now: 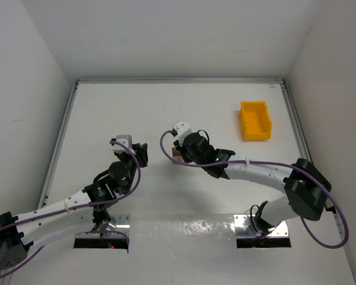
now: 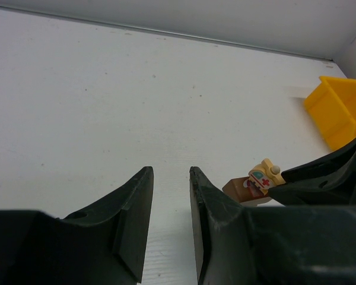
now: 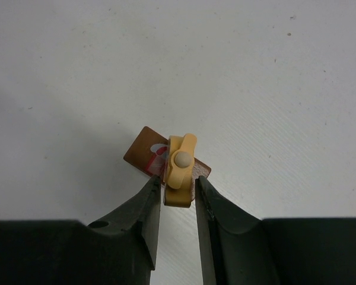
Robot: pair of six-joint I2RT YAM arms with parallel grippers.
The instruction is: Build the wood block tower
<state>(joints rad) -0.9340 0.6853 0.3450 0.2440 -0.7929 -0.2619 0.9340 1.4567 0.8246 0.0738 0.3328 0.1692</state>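
Note:
A dark brown flat block [image 3: 143, 151] sits well above the white table, and a pale tan block [image 3: 180, 163] with a round peg and a painted side stands on it. My right gripper [image 3: 177, 181] is open, its jaws closely flanking the tan block with thin gaps on both sides. In the left wrist view both blocks show at the right, the brown one [image 2: 236, 189] under the tan one [image 2: 266, 175]. My left gripper [image 2: 171, 172] is open and empty, a little to the left of the blocks. In the top view the grippers, left [image 1: 141, 153] and right [image 1: 179, 151], face each other mid-table.
A yellow plastic bin [image 1: 255, 120] stands at the back right and also shows in the left wrist view [image 2: 338, 113]. White walls enclose the table on the left, back and right.

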